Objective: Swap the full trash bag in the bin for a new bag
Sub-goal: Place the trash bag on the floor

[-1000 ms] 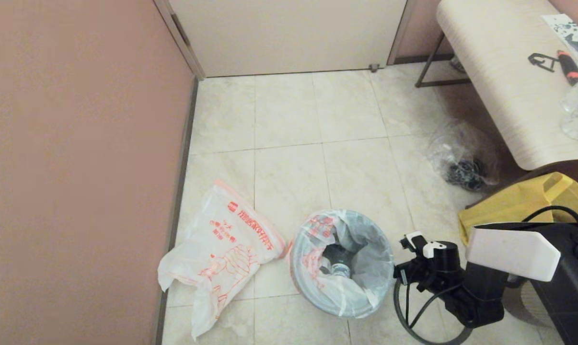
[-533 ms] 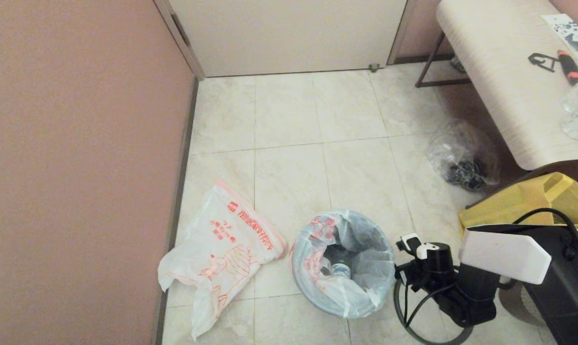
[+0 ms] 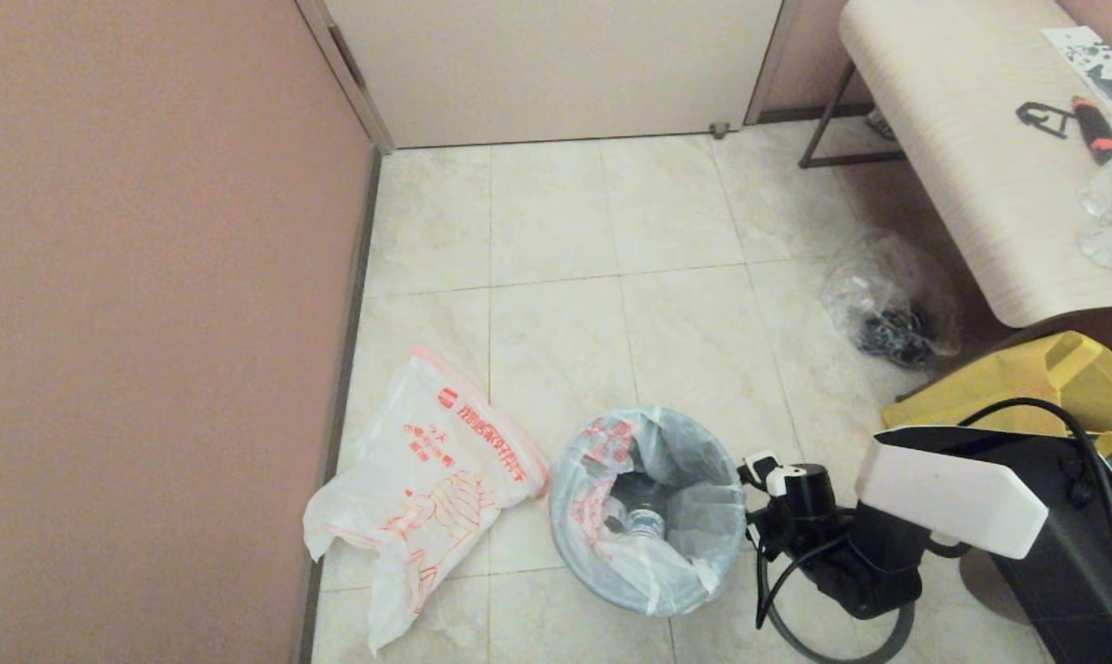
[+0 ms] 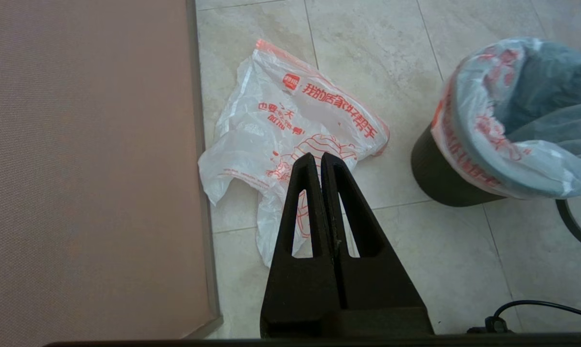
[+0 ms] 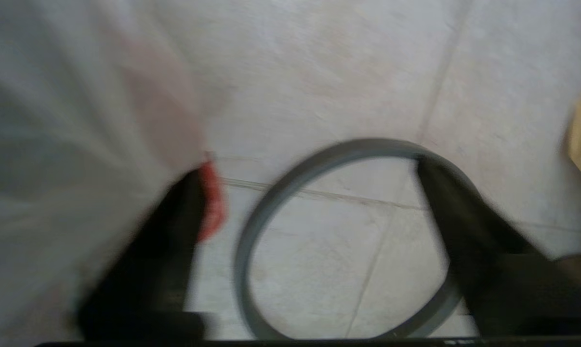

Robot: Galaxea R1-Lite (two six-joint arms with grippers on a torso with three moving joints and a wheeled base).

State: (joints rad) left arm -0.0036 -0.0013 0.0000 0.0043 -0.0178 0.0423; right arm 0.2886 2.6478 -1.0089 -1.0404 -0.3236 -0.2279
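From the head view we see the bin (image 3: 650,516) on the tiles with the full trash bag (image 3: 676,544) still lining it, the new bag (image 3: 422,480) flat beside it toward the wall, and our right gripper (image 3: 757,498) right at the rim, likely to pull the liner. The left wrist view shows our left gripper (image 4: 319,161) pressed together, empty, above the new bag (image 4: 290,125). The right wrist view shows the right gripper (image 5: 310,202) spread wide beside the bag's plastic (image 5: 69,120), with a grey ring (image 5: 281,193) on the floor.
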